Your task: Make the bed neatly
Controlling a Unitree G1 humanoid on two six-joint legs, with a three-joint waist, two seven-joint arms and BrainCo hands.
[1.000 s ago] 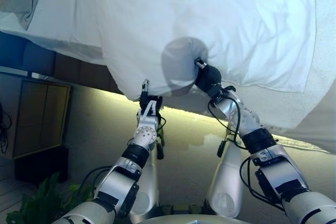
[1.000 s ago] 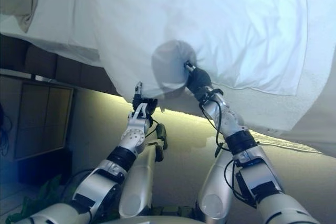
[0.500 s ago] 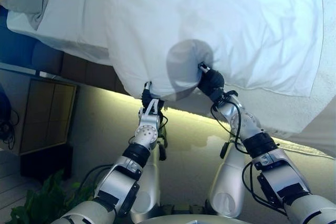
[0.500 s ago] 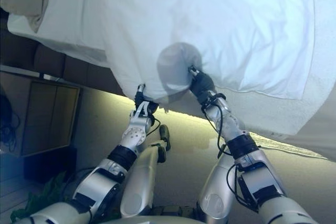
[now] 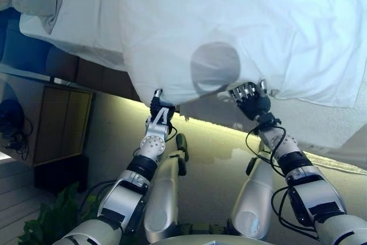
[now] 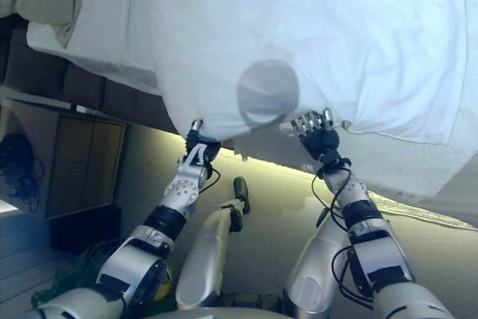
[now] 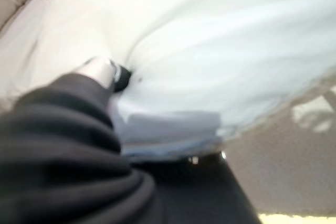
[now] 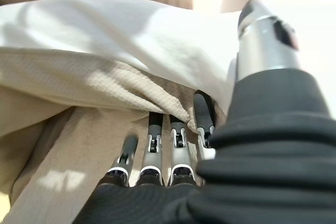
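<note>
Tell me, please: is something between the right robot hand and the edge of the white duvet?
Nothing visible is in the way. The right robot hand is already at the hanging edge of the white duvet, its fingers straight and reaching under the fabric. The left robot hand is at the duvet's corner, partly hidden by it.

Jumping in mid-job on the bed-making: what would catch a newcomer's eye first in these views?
The big white duvet fills the upper part of both eye views, its edge hanging over the side of the bed. Both hands are at that edge: the left hand pinches its lower corner, while the right hand has straight fingers under the edge, touching beige cloth beneath.
</note>
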